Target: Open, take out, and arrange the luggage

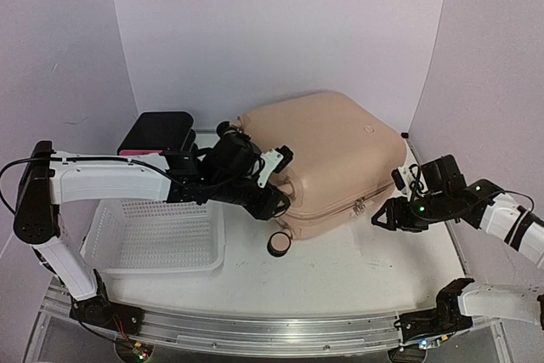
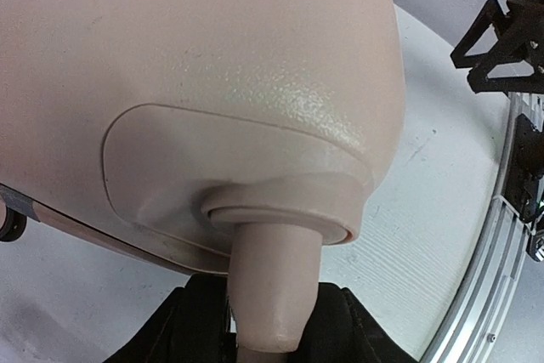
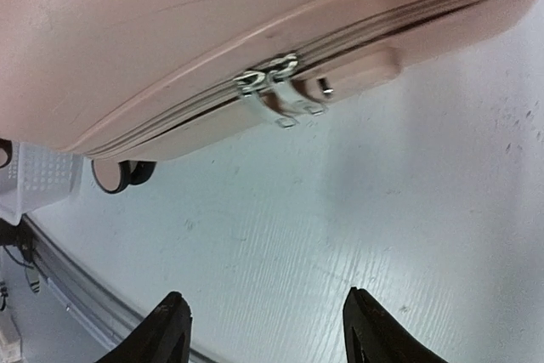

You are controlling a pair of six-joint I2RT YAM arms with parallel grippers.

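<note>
The luggage (image 1: 331, 159), a large peach-pink hard-shell suitcase, lies closed and flat in the middle of the table. My left gripper (image 1: 276, 201) is at its near-left corner. In the left wrist view the gripper (image 2: 268, 333) is shut around a peach wheel post (image 2: 272, 286) that sticks out of the shell (image 2: 212, 82). My right gripper (image 1: 382, 214) is open and empty above the bare table, just right of the zipper pulls (image 1: 359, 206). In the right wrist view the gripper (image 3: 265, 329) sits well short of the two metal pulls (image 3: 276, 91) on the closed zip.
A white mesh basket (image 1: 153, 235) stands at the front left, next to the left arm. A black-and-pink drawer box (image 1: 157, 133) stands behind it. A black spinner wheel (image 1: 279, 244) sticks out at the suitcase's near edge. A metal rail (image 1: 255, 329) runs along the table front.
</note>
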